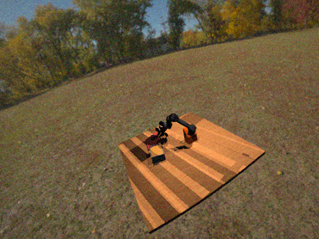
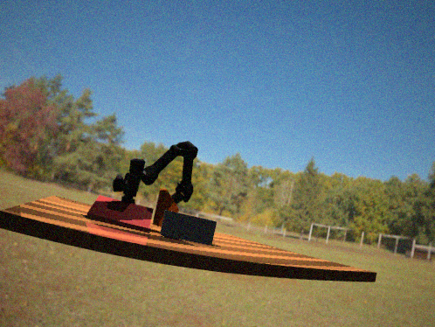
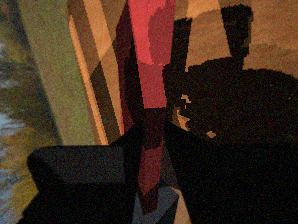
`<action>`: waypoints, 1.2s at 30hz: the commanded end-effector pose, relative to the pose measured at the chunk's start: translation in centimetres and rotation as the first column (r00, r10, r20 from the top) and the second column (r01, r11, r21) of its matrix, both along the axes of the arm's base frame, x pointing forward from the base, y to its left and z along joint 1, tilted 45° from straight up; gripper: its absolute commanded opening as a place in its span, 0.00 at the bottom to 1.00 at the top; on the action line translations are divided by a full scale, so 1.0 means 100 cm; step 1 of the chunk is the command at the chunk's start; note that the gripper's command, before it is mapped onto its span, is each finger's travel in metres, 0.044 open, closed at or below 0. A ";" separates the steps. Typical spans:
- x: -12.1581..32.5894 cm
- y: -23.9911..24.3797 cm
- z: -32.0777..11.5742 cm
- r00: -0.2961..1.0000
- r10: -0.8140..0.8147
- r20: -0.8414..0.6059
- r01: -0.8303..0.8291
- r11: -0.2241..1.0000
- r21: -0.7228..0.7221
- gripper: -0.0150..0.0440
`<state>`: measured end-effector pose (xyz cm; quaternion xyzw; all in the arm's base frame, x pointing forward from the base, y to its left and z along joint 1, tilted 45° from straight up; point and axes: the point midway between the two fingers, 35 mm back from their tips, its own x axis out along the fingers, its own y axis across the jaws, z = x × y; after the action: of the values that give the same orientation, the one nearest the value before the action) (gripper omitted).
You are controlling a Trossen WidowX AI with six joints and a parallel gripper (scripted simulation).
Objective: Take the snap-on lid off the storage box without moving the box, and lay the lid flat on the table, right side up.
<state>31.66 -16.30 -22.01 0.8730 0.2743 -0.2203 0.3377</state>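
The red lid (image 1: 153, 141) (image 2: 118, 213) (image 3: 154, 82) is off the box, tilted in the gripper, with its lower edge close to the table; contact cannot be told. The gripper (image 2: 127, 200) (image 3: 153, 129) is shut on the lid's upper edge, one finger on each side. The dark blue-grey storage box (image 1: 158, 159) (image 2: 188, 228) stands upright beside the lid, lidless, with an orange-lit top opening in the top view. Part of the box shows at the bottom of the wrist view (image 3: 162, 204). The fingertips are dark and hard to make out in the top view.
The striped wooden table (image 1: 195, 161) (image 2: 297, 261) carries everything. An orange block-like object (image 1: 189, 137) (image 2: 162, 209) stands near the arm's base, behind the box in the exterior view. The lid is near the table's far-left edge in the top view. Dark shadows fall around the gripper.
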 end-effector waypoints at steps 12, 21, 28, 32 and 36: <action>-0.001 0.014 -0.012 1.000 0.006 -0.013 -0.006 1.000 0.011 0.25; 0.000 0.007 -0.007 1.000 0.006 -0.013 -0.006 1.000 0.010 0.65; -0.006 0.008 -0.006 1.000 0.006 -0.013 -0.006 1.000 0.010 0.90; -0.014 0.009 -0.005 1.000 0.006 -0.013 -0.006 1.000 0.010 1.00; -0.022 0.010 -0.004 1.000 0.006 -0.014 -0.006 1.000 0.010 1.00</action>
<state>30.04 -15.46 -22.48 0.8722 0.2790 -0.2250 0.3328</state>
